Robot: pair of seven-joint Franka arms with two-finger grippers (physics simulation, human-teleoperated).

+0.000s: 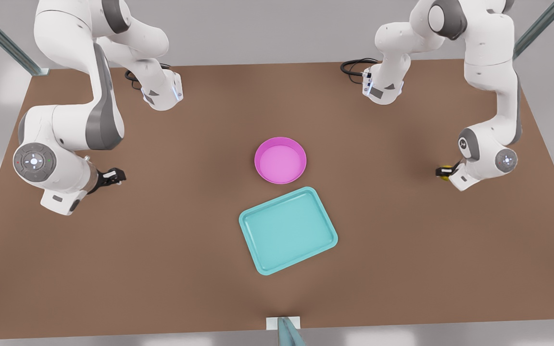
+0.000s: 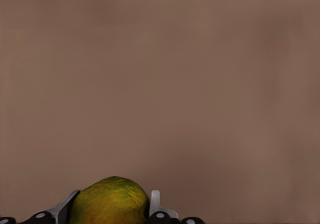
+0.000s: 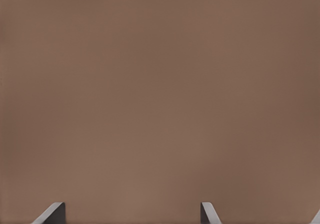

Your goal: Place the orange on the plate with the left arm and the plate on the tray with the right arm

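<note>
- While the orange (image 2: pixel 110 201) was clamped between the fingers of the left gripper (image 1: pixel 444 172), it was held near the table's (image 1: pixel 161 269) edge at the front view's right.
- Fingers of the right gripper (image 1: pixel 113 176) were seen spread apart, with nothing between them, near the opposite edge.
- At the table's middle, the plate (image 1: pixel 280 160) was found just beside the tray (image 1: pixel 288 230), which was nearer the table's front edge.

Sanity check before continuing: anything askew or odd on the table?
Only the tray, which lies rotated relative to the table edges. The plate is upright and empty beside it. The left tool is closed on the orange; the right tool waits open.
</note>
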